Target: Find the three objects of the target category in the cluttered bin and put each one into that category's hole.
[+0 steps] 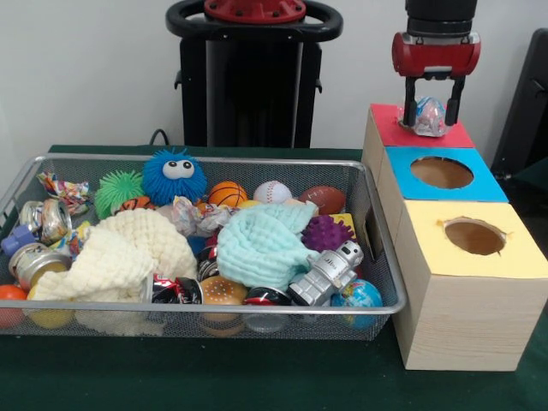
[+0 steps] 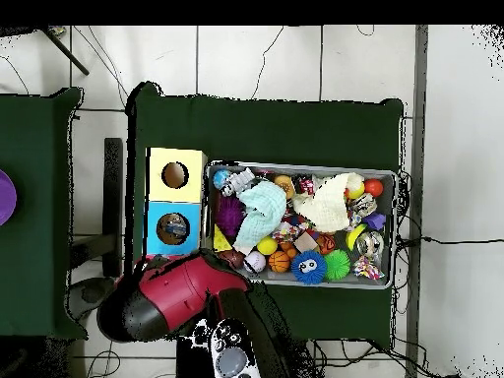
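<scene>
My gripper hangs over the red-topped box at the far right and is shut on a crumpled clear wrapper with blue print, held just above the red top. The box's hole is hidden behind the wrapper. In the overhead view my red arm covers this box and the gripper. The wire-mesh bin holds two more wrappers: one with multicolour print at its back left and one near its middle. The bin also shows in the overhead view.
A blue-topped box and a yellow-topped box stand in a row in front of the red one, close to the bin's right side. The bin is packed with cloths, balls, crushed cans, a toy robot and a blue spiky ball.
</scene>
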